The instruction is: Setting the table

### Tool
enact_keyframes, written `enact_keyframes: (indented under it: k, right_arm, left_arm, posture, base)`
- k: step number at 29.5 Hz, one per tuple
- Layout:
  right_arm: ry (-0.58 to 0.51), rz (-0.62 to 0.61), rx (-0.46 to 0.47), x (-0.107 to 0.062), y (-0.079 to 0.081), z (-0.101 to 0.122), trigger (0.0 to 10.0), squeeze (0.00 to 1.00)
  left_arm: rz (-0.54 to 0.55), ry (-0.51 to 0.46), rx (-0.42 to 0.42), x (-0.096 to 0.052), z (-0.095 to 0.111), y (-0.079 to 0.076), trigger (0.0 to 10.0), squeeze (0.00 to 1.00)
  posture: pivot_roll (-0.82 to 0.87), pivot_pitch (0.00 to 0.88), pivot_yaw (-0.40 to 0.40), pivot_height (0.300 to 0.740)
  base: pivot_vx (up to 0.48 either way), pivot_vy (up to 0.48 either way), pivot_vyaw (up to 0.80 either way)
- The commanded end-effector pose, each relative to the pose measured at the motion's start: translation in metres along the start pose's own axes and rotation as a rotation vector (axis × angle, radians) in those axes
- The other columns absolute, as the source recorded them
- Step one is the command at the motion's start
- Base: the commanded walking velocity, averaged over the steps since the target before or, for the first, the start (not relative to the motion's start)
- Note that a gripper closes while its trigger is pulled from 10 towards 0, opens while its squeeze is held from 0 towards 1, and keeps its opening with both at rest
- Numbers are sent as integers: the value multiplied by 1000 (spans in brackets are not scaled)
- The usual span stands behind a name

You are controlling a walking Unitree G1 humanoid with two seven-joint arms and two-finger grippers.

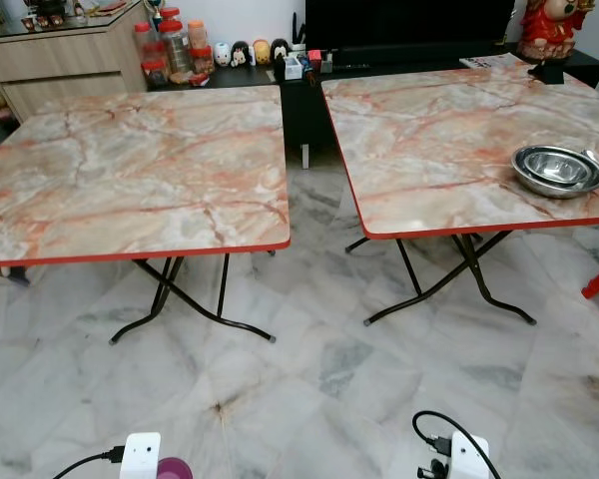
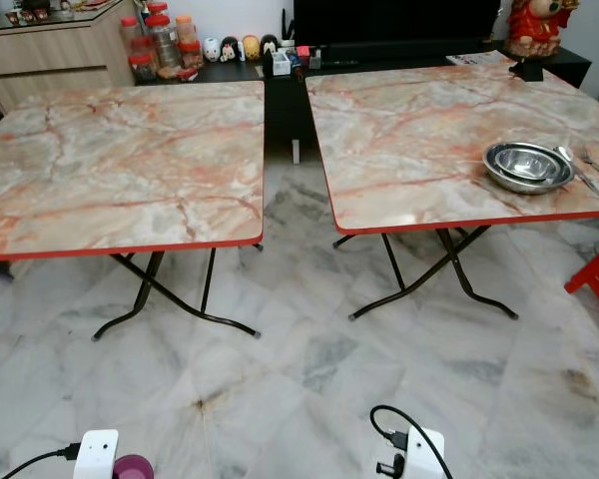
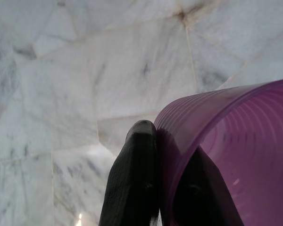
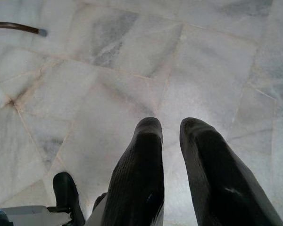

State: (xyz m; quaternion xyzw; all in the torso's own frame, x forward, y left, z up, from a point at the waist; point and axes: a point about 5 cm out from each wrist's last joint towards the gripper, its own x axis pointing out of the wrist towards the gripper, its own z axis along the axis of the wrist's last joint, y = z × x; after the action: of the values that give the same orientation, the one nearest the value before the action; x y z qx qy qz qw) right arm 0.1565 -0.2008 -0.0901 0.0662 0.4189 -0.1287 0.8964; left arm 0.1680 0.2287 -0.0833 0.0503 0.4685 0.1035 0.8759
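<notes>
Left wrist view: purple cup [image 3: 236, 155] pinched in left hand [image 3: 167, 183]

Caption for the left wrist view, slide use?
Left claw pinching the rim of a purple cup above the marble floor.

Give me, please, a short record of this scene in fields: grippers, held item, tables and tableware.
left gripper: shut on purple cup, high over the floor
right gripper: holds nothing, fingers slightly apart, pointing at floor
left table: marble-patterned top, red edge
right table: carries stacked steel bowls with a spoon beside them
</notes>
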Motion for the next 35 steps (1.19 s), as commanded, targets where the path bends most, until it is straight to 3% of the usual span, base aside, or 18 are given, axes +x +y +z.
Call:
enact_keyframes:
  k: [1,10,17,22,35]
  right_arm:
    - [4,-5,25,0,1,0,10000,0]
    - [1,-4,19,0,0,1,10000,0]
    - [11,-2,-20,0,0,0,10000,0]
    - [10,-8,20,0,0,-1,10000,0]
    - [20,-9,5,-1,0,-5,10000,0]
  left_arm:
    - [14,35,20,-1,-7,4,10000,0]
    - [10,38,25,-1,-9,2,10000,0]
    - [8,42,25,-1,-9,1,10000,0]
    - [6,42,25,-1,-9,0,10000,0]
    - [6,42,28,-1,-10,1,10000,0]
  posture:
    - [-19,0,43,740]
    - [-18,0,42,740]
    - [-15,0,40,740]
    - [-7,0,44,740]
    - [-1,0,47,740]
  base:
    - [0,0,0]
    - [0,-85,0]
    - [0,-391,129]
    - [0,-398,247]
    - [0,-398,0]
